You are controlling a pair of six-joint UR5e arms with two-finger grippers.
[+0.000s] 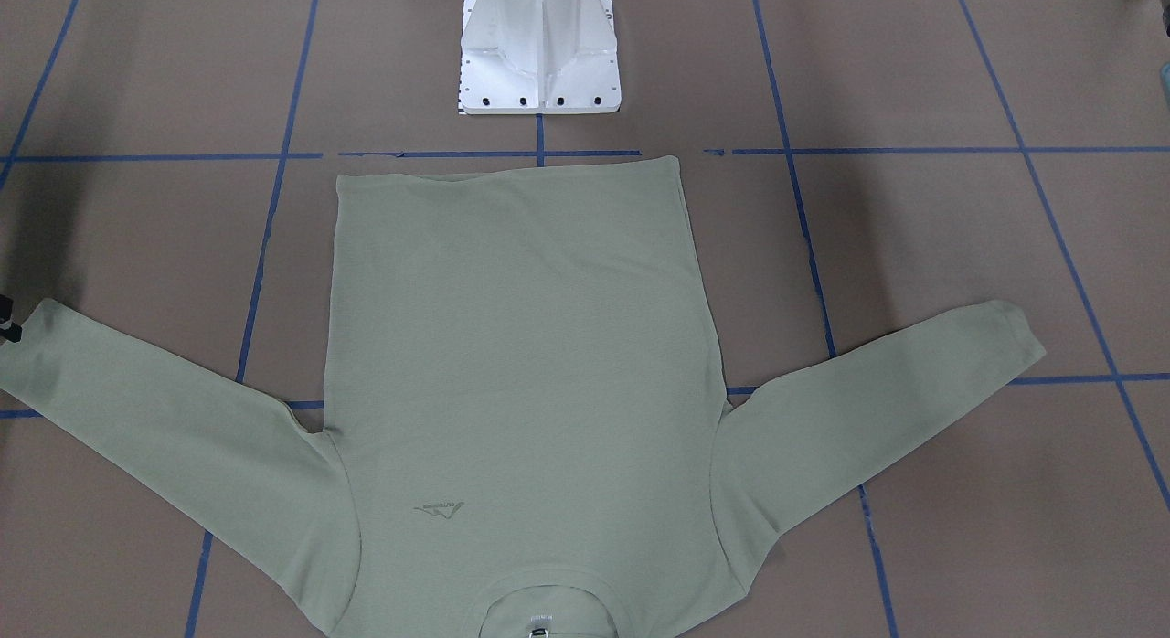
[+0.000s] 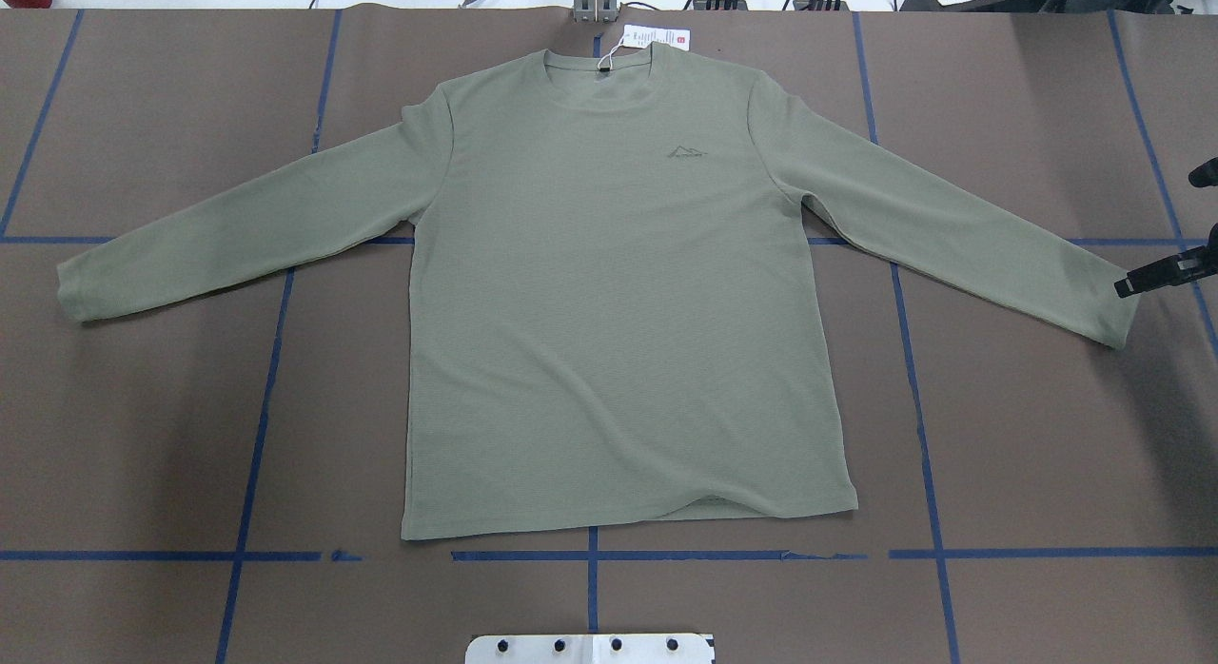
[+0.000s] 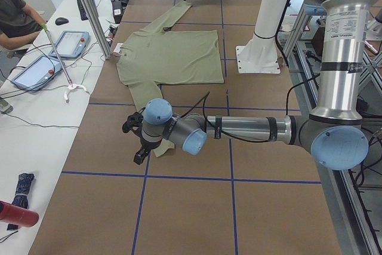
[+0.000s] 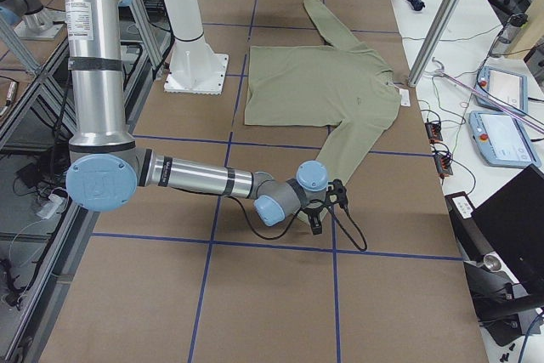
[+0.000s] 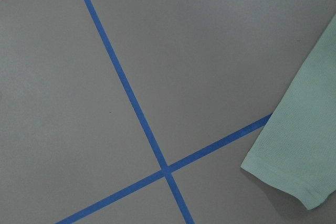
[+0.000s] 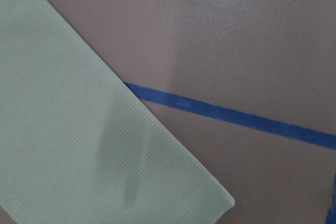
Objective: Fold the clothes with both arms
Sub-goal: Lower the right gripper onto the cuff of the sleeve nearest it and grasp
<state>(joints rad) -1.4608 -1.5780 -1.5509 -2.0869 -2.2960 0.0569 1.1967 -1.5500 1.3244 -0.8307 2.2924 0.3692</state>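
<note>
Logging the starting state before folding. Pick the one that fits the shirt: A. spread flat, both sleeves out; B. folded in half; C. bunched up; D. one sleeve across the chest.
A: the shirt lies flat on the table, logo up, both sleeves stretched out sideways.

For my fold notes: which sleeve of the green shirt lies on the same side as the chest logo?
The sleeve on the robot's right: the chest logo sits on that half of the shirt; the left sleeve has none nearby.
</note>
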